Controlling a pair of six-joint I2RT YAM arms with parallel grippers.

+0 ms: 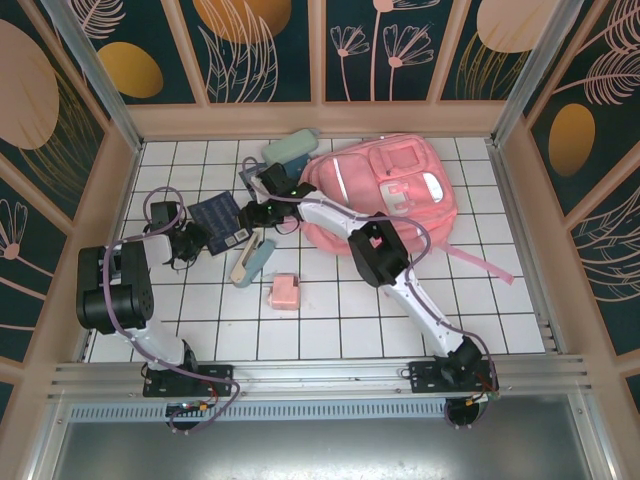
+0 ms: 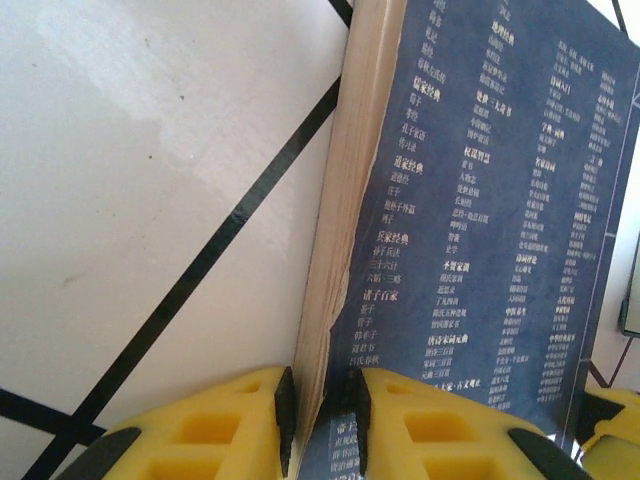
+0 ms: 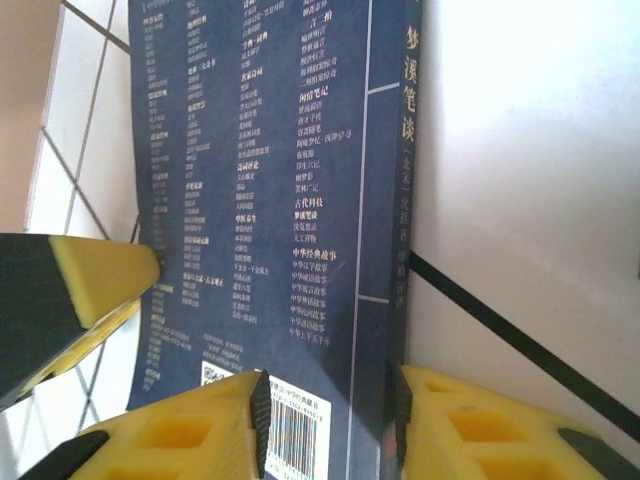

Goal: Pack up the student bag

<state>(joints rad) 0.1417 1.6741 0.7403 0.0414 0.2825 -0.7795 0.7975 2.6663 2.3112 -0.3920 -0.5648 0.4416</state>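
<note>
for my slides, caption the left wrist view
Left gripper pinching the page edge of a dark blue book on white tiled table.

Bright, even light up top. My wrist pictures glare white on the tiles, and my yellow fingers look blurry.

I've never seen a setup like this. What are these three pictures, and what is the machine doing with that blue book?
Two robot arms stand bolted at a white tiled table's near edge. The overhead picture comes from a fixed camera; the other two from cameras on each wrist, looking past yellow fingers. On the table lie a pink backpack, a small pink box and two pouches. Only the left arm holds the dark blue book: the left gripper pinches its page edge, the right gripper is closing in on its spine end near the barcode.
</note>
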